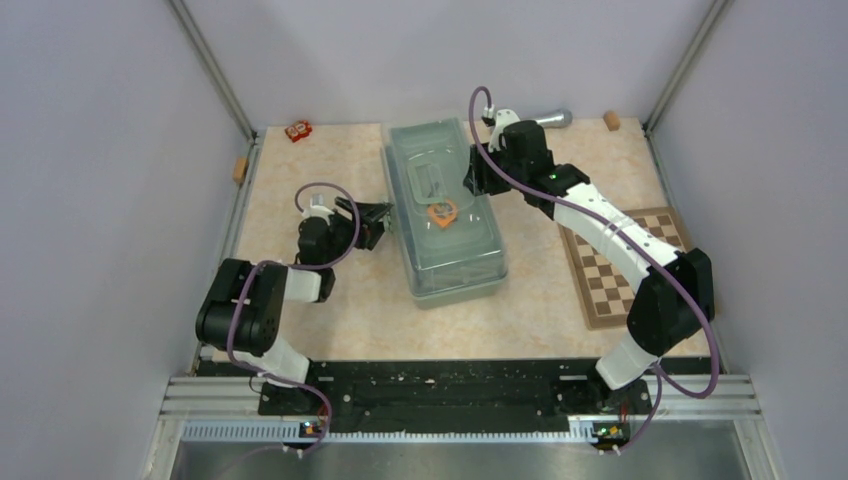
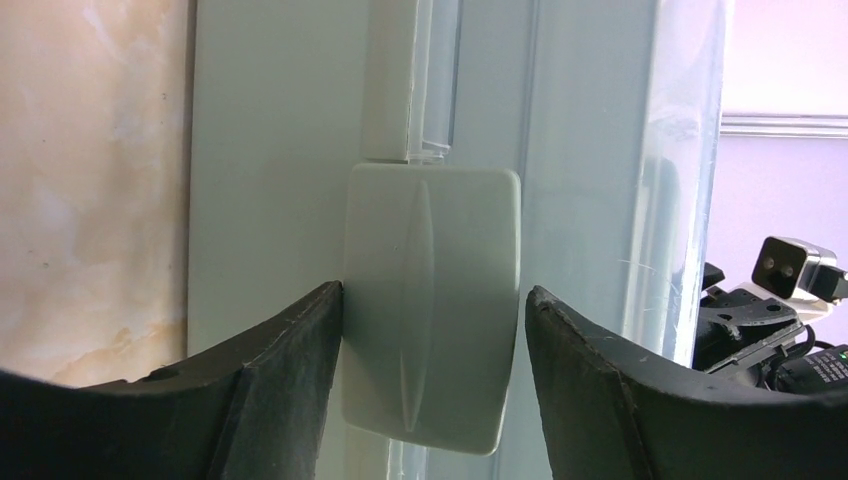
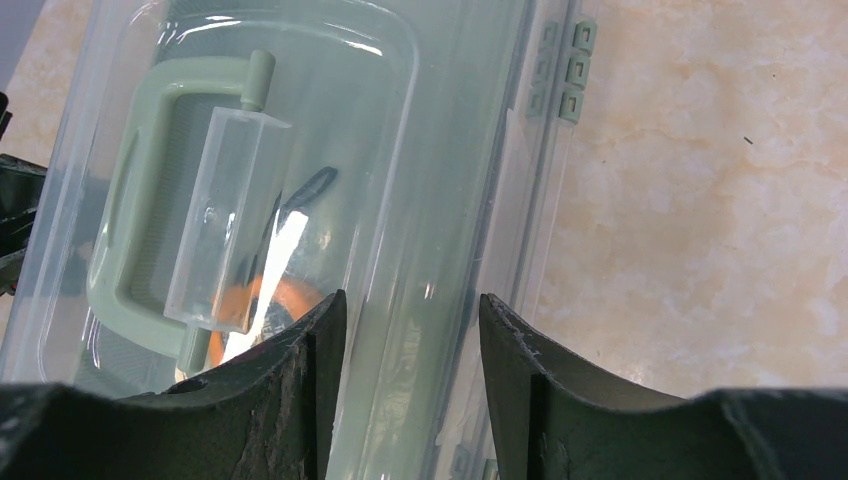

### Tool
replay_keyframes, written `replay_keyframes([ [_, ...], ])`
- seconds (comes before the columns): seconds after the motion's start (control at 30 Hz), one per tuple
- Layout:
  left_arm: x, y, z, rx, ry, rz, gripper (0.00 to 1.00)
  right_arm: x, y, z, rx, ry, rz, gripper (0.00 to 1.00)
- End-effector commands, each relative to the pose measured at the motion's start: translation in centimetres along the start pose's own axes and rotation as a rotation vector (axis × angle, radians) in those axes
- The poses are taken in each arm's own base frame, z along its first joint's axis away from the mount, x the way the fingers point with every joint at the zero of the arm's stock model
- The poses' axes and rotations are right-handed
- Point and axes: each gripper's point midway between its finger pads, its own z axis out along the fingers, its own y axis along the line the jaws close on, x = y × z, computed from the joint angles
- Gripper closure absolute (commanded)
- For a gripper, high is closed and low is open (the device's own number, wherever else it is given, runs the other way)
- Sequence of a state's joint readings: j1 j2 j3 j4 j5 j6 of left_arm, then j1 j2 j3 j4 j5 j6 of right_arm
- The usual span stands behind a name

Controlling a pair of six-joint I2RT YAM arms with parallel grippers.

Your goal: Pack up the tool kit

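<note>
Sitting lengthwise at the centre of the marbled desk [image 1: 330,170]: the sage-green toolbox [image 1: 455,280], its translucent lid [image 1: 415,150] down over it.

Handle [image 3: 125,210] lies flat in the lid's recess, pale green frame with a clear grip bar [image 3: 230,220]. An orange item [image 1: 442,212] shows through the lid beneath it, too blurred by the plastic to name.

Left gripper [image 1: 387,217] is at the toolbox's left long side, level with the wall. Wrist view: fingers [image 2: 290,370] apart, bracketing the pale green latch [image 2: 432,230]. One finger touches the latch's edge; the other stands just off it with a sliver of gap. Not clamped.

Right gripper [image 1: 470,183] is over the lid's right edge, near the far end. Wrist view: fingers [image 3: 300,390] apart, the ribbed rim of the lid between them. Contact with the plastic cannot be told. Small green hinge blocks [image 3: 565,70] show along that rim, bare desk just beyond.

Elsewhere: chessboard [image 1: 620,265] on the right, partly under the right arm, well apart from the toolbox. Grey metal cylinder [image 1: 550,119] at the far edge behind the right gripper. Small red object [image 1: 298,130] at the far left corner.
</note>
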State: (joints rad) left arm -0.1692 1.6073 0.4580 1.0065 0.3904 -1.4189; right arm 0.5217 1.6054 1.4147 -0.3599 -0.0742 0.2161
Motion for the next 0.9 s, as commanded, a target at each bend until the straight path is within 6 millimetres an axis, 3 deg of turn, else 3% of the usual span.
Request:
replay_keyframes([
  [0.0, 2.3, -4.7, -0.1, 0.126, 0.102, 0.092, 0.28, 1.5, 1.4, -0.1, -0.032, 0.058, -0.038, 0.51],
  [0.87, 1.7, -5.0, -1.2, 0.068, 0.038, 0.139, 0.30, 1.4, 1.7, -0.2, -0.035, 0.053, -0.042, 0.51],
])
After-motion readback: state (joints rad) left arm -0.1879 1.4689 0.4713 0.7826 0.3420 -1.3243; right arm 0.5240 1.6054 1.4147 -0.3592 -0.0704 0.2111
